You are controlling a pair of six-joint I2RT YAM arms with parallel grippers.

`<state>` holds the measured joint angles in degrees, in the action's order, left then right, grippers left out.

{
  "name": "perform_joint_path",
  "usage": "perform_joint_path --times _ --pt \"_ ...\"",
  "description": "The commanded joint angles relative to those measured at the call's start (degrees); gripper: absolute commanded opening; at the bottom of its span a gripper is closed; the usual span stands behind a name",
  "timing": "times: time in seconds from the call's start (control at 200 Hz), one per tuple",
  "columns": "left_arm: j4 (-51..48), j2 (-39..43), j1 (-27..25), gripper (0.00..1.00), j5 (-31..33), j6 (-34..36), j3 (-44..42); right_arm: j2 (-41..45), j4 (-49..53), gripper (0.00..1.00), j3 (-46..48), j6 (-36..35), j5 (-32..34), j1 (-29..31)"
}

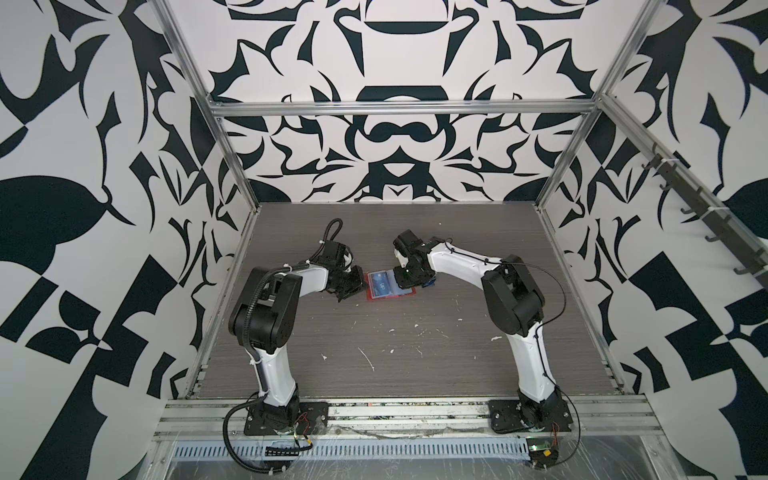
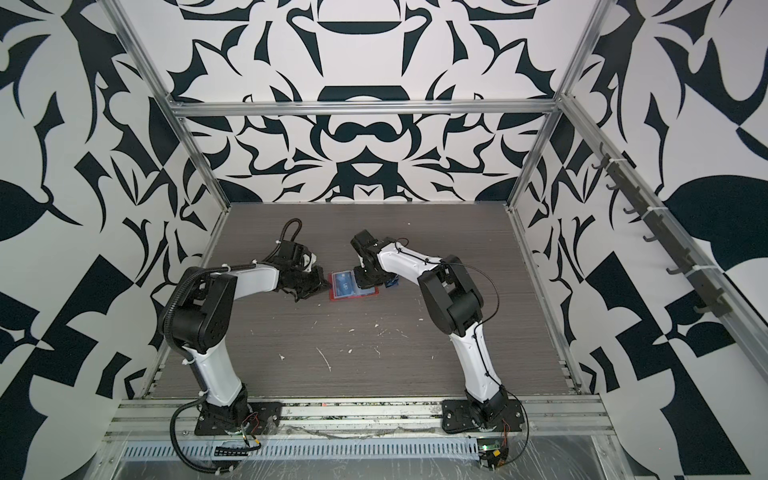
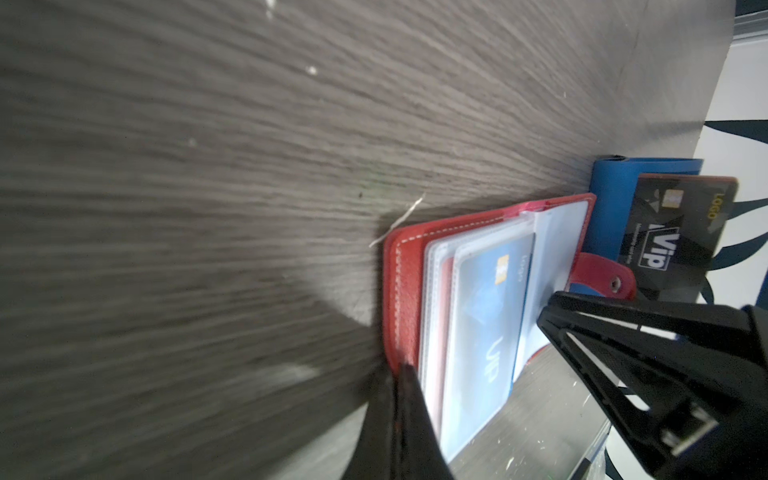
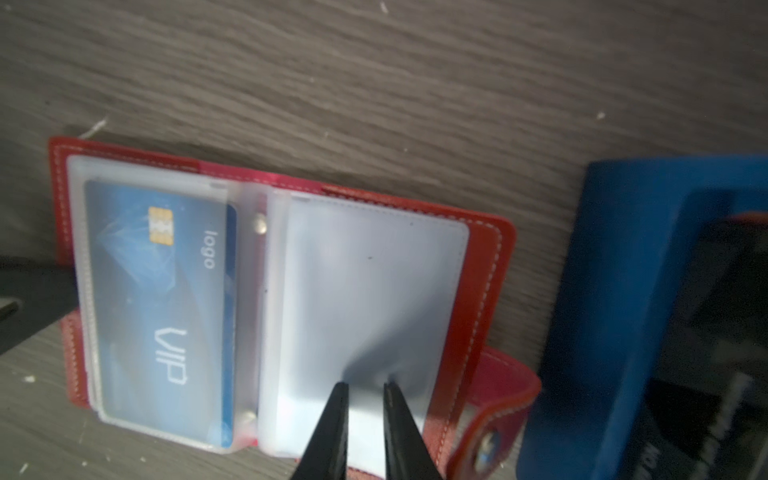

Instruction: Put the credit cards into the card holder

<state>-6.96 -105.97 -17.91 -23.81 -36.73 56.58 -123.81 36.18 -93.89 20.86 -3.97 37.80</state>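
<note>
Blue VIP card (image 4: 158,291) pocketed in card holder (image 4: 486,266); left claw (image 3: 403,374) pinches its cover, right claw (image 4: 365,386) (tips slightly apart) should next lift black VIP card (image 3: 673,232) from blue rack (image 3: 611,199)

Robot lab cell: alu frame (image 1: 399,109), patterned walls (image 1: 399,50).

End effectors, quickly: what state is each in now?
Left end effector: shut, pinching the card holder cover edge.
Right end effector: slightly open, empty, over a clear pocket.
</note>
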Motion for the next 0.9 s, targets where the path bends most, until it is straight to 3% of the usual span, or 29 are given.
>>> perform_joint_path --times 0.0,0.295,0.675,0.895 --pt "-6.71 2.49 -0.46 0.0 2.55 2.33 -0.29 3.92 1.52 0.27 0.94 0.27 0.08 0.71" --pt "-14.62 7.22 -0.46 0.0 7.5 6.29 1.54 7.18 4.09 0.37 -1.65 -0.19 3.46 1.51" --pt "-18.7 9.57 -0.46 0.0 10.46 7.64 2.66 6.21 7.99 0.41 -4.62 -1.35 8.57 3.48" --pt "-19.43 10.19 -0.46 0.0 10.45 7.88 3.01 4.52 7.85 0.42 -4.8 -1.22 7.19 3.68"
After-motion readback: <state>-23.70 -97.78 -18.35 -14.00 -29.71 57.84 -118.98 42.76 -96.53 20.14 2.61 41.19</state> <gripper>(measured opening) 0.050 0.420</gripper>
